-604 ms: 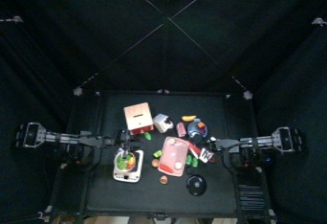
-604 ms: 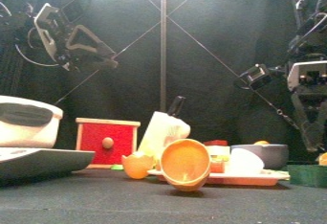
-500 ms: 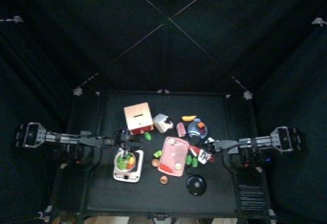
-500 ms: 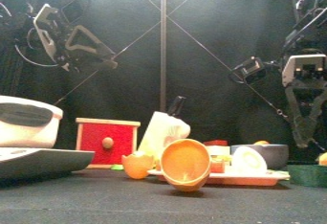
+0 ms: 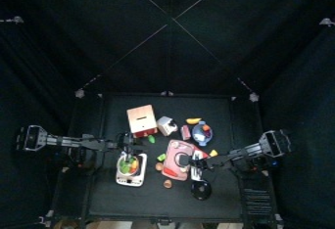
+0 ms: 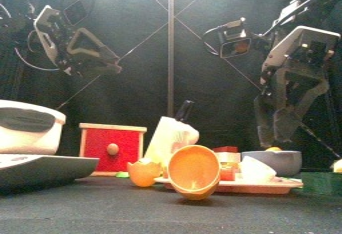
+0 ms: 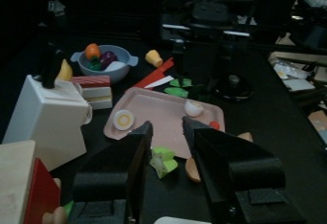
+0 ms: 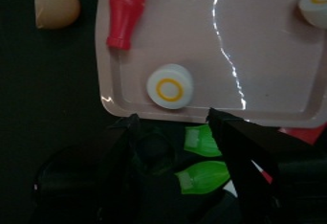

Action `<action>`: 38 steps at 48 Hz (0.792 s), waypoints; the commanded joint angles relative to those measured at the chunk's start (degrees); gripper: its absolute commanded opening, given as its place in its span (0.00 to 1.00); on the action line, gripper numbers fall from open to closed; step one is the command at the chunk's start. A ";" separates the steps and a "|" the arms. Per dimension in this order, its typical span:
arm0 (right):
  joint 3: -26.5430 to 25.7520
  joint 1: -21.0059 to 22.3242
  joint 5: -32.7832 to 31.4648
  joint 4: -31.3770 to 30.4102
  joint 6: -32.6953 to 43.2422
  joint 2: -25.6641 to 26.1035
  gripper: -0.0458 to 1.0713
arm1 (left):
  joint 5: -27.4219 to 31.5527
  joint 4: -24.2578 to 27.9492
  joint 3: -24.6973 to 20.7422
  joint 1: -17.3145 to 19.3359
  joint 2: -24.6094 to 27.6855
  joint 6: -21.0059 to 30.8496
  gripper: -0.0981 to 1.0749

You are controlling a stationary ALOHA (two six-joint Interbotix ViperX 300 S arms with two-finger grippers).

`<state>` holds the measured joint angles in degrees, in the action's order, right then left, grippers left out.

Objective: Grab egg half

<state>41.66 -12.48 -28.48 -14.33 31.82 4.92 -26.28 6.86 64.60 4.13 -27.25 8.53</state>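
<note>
A cut egg half (image 8: 167, 86), white with a yellow yolk, lies near a corner of the pink tray (image 8: 243, 51), seen in the right wrist view. A second egg half (image 8: 316, 3) lies at the tray's far side. My right gripper (image 8: 179, 124) hovers open just short of the tray's edge, a little off the nearer egg half. From above, the right gripper (image 5: 205, 162) is at the pink tray's (image 5: 175, 151) right edge. My left gripper (image 7: 166, 137) is open and empty, held high at the left (image 6: 110, 58); its view shows both egg halves (image 7: 124, 122) on the tray.
A red stick (image 8: 124, 17) lies on the tray and a tan egg shell (image 8: 54, 0) beside it. Green pieces (image 8: 202, 175) lie under the right jaws. A white knife block, a fruit bowl (image 7: 99, 60), a red box (image 6: 111, 148) and an orange shell (image 6: 194, 170) crowd the table.
My right arm has swung in from the table's right side to the pink tray's edge. The left arm has not moved.
</note>
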 commanded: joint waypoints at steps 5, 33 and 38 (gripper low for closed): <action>-4.92 -0.44 -1.41 -2.55 0.00 -4.57 0.82 | -0.53 -0.09 -0.62 -0.09 -0.09 -0.09 0.71; -10.46 -0.44 -7.91 -4.13 0.26 -8.00 0.80 | -0.35 -0.09 -0.35 -0.09 -0.09 0.00 0.71; -10.63 -0.26 -7.91 -4.31 0.26 -8.96 0.81 | -0.44 -0.09 -0.44 -0.09 -0.09 0.00 0.71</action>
<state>32.34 -12.92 -36.39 -18.54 31.99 -4.66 -26.28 6.77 64.95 4.13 -27.25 8.53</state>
